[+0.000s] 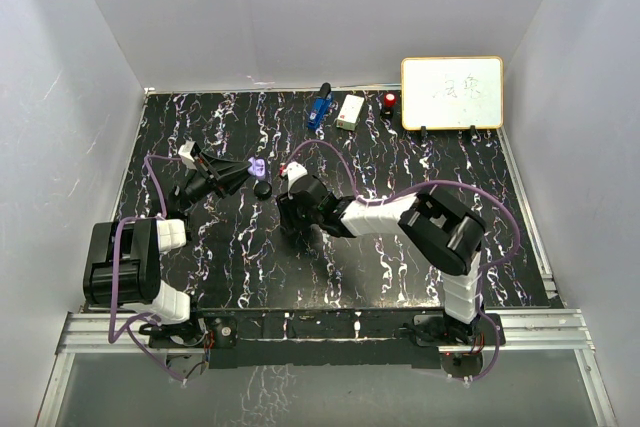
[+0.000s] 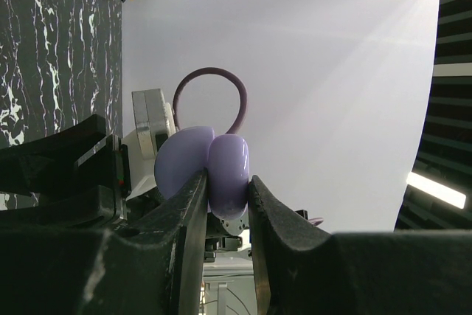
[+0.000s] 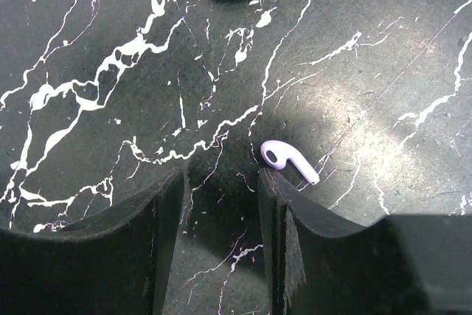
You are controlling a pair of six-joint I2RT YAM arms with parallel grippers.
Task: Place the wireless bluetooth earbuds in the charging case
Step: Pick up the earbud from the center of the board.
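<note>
Right wrist: lavender earbud [image 3: 286, 158], short stem

White walls [image 1: 300, 7] enclose left, top, right of frame. Black tabletop [image 1: 420, 277], white marble veining, fills centre. Small whiteboard [image 1: 452, 93] propped upper right. Aluminium rail [image 1: 560, 322] along bottom edge. Even, bright light.

One lavender earbud [image 3: 289, 160], one lavender case [image 2: 221, 167], one black puck [image 1: 263, 189].
</note>
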